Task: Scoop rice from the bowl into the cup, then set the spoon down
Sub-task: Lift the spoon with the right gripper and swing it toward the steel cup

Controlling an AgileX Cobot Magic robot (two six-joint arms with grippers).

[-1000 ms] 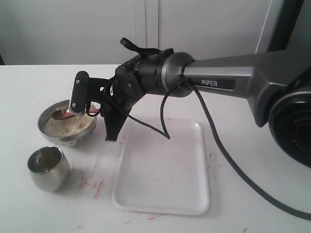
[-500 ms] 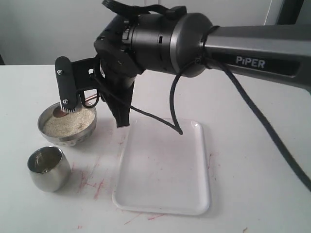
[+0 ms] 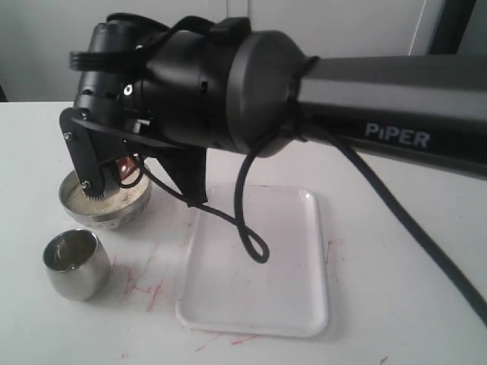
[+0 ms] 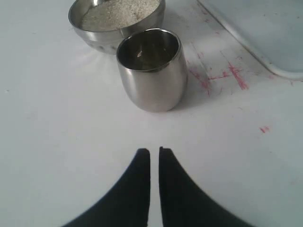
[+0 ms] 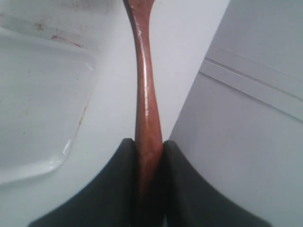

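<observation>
Right gripper is clenching spoon at rice in bowl; best scooping shallow, keeping level toward cup.

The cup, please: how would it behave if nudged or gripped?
The cup looks nearly empty, so probably light and easily shoved. Its polished, rounded wall may slip in a grip. Narrowing toward its base, it might tip if pushed high.

The slender wooden spoon is glossy reddish-brown. Fine off-white rice grains sit in the wide silver steel bowl; the small rounded steel cup is mirror-silver. Red streaks mark the white tabletop.
</observation>
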